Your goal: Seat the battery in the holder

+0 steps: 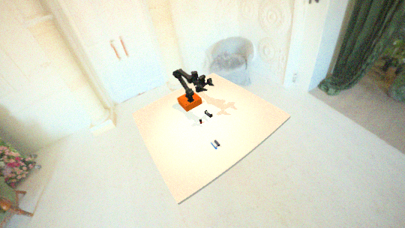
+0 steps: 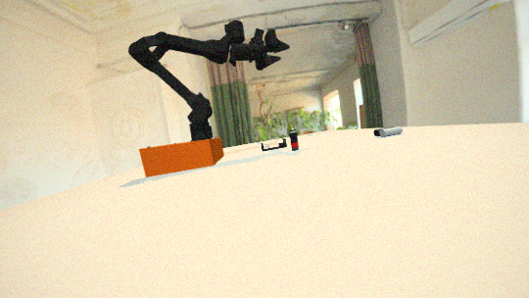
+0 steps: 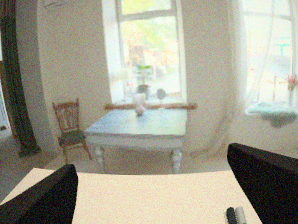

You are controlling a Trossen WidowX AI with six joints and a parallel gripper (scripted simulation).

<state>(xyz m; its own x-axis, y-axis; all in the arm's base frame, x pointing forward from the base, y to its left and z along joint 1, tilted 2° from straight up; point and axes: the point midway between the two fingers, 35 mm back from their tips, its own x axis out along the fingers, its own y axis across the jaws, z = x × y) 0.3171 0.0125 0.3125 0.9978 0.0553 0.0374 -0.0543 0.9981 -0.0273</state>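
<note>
Battery (image 1: 200, 121) (image 2: 294, 140): upright on the surface (image 1: 169, 150) (image 2: 294, 221) (image 3: 150, 195), right of centre in the exterior frame, outside the holder
Holder (image 1: 208, 113) (image 2: 273, 145): battery absent
Pincer (image 1: 207, 85) (image 2: 285, 53) (image 3: 153, 164): wide open, holding nothing

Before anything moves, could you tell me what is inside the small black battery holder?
No battery shows inside the small black battery holder; the exterior view's near wall hides its floor, and the spring can't be made out.

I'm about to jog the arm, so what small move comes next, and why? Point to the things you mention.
Probably swing the open hand (image 1: 211, 85) (image 2: 284, 53) toward the battery (image 1: 200, 121) (image 2: 294, 140), staying high: the battery stands upright beside the holder (image 1: 208, 113) (image 2: 273, 145), and the hand hangs well above both.
</note>
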